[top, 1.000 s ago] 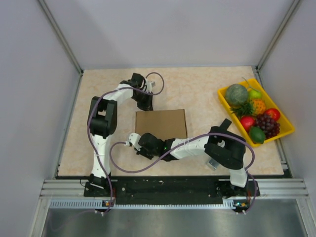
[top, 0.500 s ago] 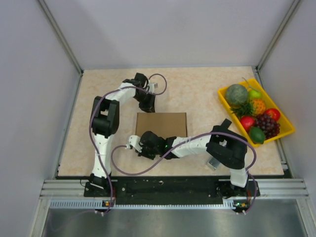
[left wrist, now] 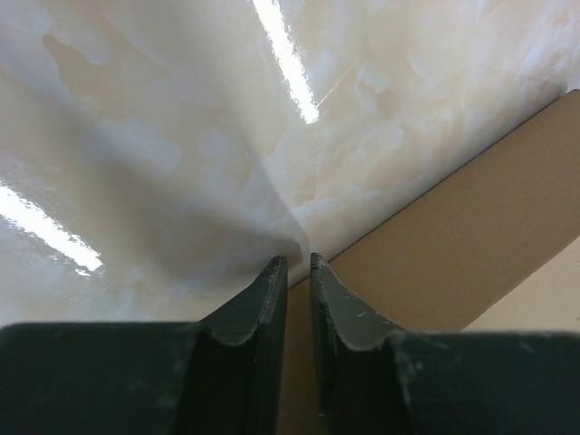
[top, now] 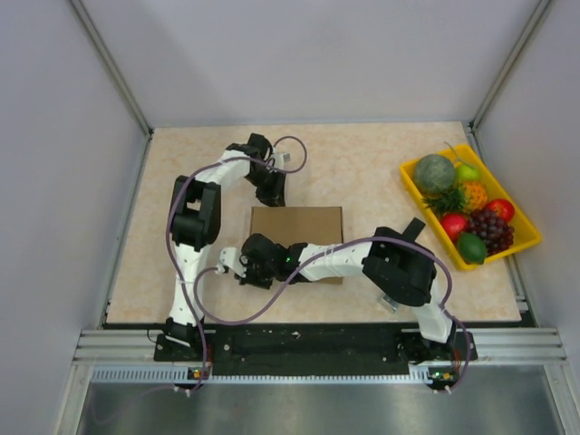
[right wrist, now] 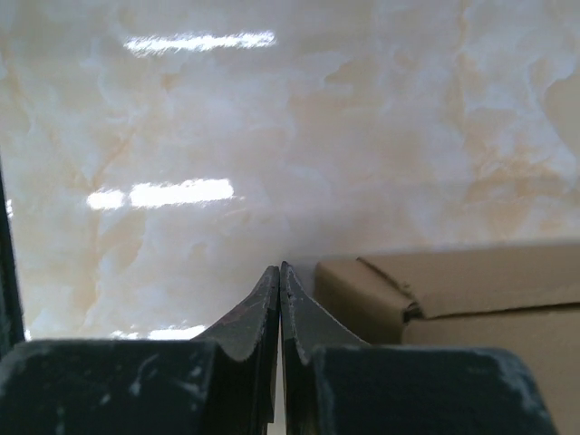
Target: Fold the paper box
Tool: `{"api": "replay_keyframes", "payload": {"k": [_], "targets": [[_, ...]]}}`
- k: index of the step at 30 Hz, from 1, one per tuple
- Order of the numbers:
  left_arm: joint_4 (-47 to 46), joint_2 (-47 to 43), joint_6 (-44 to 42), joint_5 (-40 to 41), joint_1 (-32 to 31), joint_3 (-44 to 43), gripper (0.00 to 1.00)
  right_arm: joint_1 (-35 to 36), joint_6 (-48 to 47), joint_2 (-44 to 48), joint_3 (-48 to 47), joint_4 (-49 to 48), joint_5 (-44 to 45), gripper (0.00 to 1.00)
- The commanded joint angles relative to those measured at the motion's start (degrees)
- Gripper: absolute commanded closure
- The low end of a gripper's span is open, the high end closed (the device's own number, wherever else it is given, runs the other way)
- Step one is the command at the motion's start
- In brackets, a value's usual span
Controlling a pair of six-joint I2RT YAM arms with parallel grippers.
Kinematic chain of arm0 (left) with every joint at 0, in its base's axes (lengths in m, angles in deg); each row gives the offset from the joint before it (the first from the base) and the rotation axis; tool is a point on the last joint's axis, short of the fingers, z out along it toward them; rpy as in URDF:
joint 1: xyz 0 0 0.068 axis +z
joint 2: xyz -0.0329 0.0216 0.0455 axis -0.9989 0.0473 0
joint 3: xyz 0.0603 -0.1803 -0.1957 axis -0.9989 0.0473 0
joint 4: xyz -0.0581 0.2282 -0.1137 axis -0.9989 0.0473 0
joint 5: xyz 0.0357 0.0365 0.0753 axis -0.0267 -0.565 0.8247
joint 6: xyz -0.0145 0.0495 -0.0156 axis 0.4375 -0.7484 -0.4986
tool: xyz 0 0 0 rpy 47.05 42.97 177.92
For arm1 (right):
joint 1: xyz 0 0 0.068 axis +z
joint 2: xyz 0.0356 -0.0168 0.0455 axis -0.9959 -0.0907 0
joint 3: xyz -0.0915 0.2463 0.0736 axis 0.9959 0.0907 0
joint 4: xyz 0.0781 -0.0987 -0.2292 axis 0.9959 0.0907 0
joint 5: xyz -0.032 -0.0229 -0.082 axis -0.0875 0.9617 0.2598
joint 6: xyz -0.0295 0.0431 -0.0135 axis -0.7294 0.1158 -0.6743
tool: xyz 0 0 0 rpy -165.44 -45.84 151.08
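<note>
From above, the paper box (top: 297,223) lay mid-counter (top: 381,163), with the left claw (top: 272,194) at its far-left corner and the right claw (top: 234,265) off its near-left corner. In the left wrist view, the fingers were nearly together on the box edge, and we couldn't tell whether they pinched it. In the right wrist view, the claw was closed and empty beside the corner, probably bracing it.

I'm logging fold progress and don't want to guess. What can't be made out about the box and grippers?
1. Top view: the right arm hides the near edge of the paper box.
2. Left wrist view: the left gripper sits nearly closed at the box edge; whether it pinches cardboard is unclear.
3. Right wrist view: the right gripper and frame edge cut off most of the box.
</note>
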Motion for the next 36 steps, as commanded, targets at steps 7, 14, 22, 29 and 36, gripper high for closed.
{"api": "replay_keyframes", "payload": {"k": [7, 14, 22, 29, 36], "targets": [[1.0, -3.0, -2.39, 2.8, -0.06, 7.95, 0.83, -5.95, -3.66, -4.32, 3.06, -6.91, 16.78, 1.0], [-0.41, -5.37, -2.39, 2.8, -1.82, 13.31, 0.88, -8.76, -8.05, -8.36, 3.06, -10.77, 23.36, 1.0], [-2.61, -7.57, -0.02, 2.54, -0.24, 12.62, 0.78, -5.08, -0.35, 7.94, 6.75, -4.99, 13.52, 1.0], [-1.55, -9.51, 3.58, 4.21, -0.15, 0.33, 0.62, -1.65, 22.68, 28.43, 20.72, -0.16, 16.94, 0.96], [-10.33, -6.79, 4.99, 1.84, -5.33, -4.26, 0.64, -1.74, 44.15, 39.15, 27.48, 12.7, 19.77, 1.0]]}}
